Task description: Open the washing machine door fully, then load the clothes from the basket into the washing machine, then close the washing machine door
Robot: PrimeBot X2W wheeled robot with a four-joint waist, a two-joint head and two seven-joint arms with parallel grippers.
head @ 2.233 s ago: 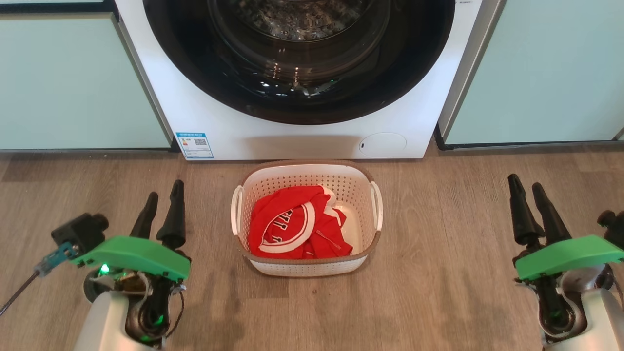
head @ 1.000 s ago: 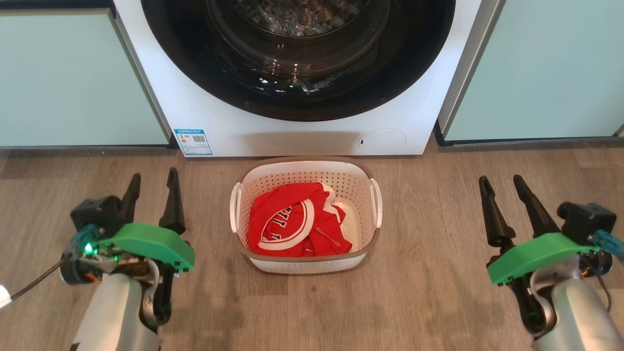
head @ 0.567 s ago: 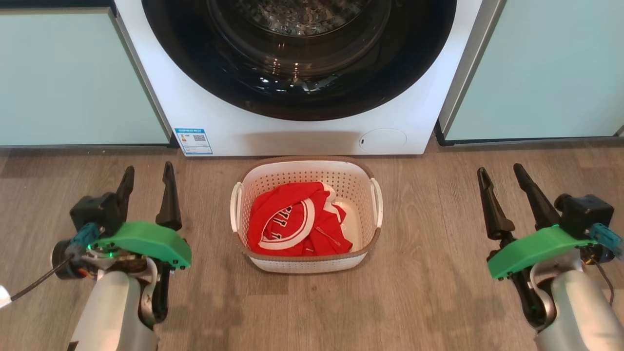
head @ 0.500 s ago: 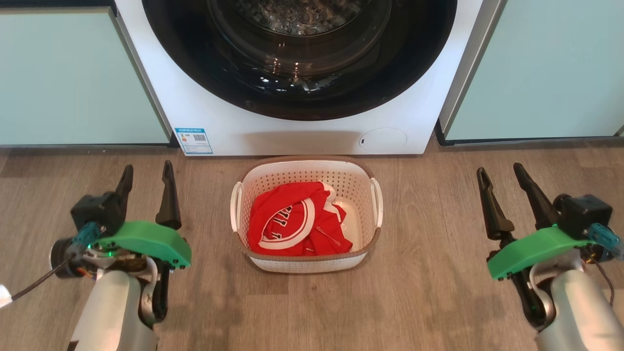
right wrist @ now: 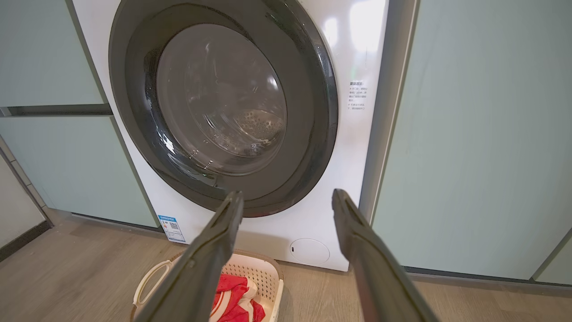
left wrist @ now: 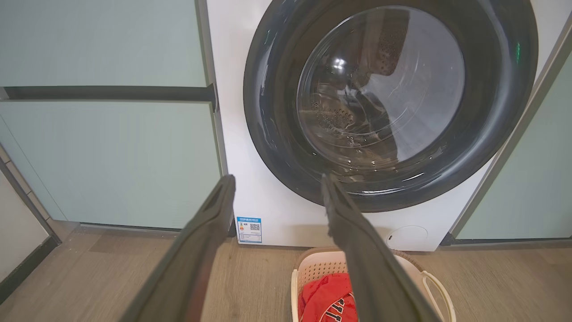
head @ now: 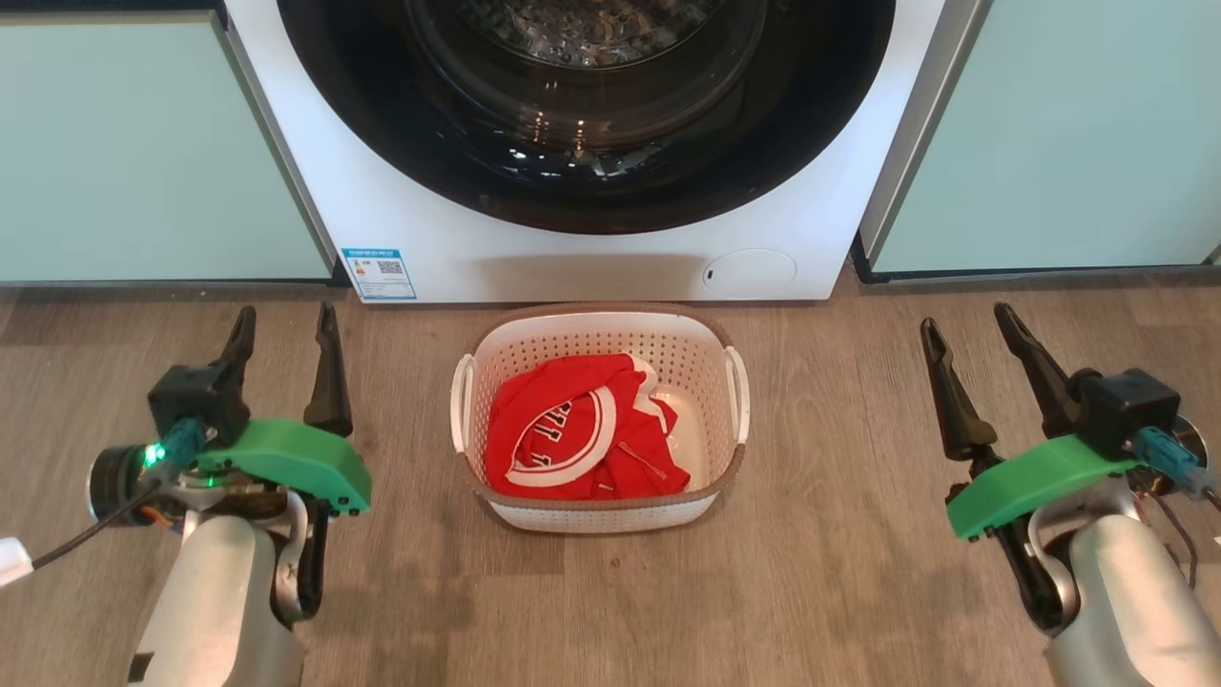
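1. Washing machine door (head: 587, 105): you will find it closed. Its glossy black rim lies flat against the white front of the washing machine (head: 572, 272), and the steel drum shows dimly through the glass bowl.
2. Clothes (head: 572, 429): red fabric with white bands and lettering, bunched inside the basket (head: 591, 345) toward its left side. A strip of bare basket bottom shows along the right side.
3. Basket: upright on the wooden floor (head: 858, 572), centred before the machine, with its far rim just beside the foot of the machine's front. Contact between the two cannot be told.
4. Machine front: blue label sticker (head: 380, 274) at the lower left corner, small round flap (head: 751, 271) toward the lower right.
5. Left gripper (head: 287, 310): over the floor on the basket's left, well apart from it. The fingers are spread and grasp nothing, and the tips point toward the machine. In the left wrist view they frame the lower part of the door.
6. Right gripper (head: 963, 317): over the floor on the basket's right, well apart from it. It is likewise released and empty, tips toward the machine.
7. Surroundings: pale mint-green cabinet panels (head: 143, 153) flank the machine on both sides.
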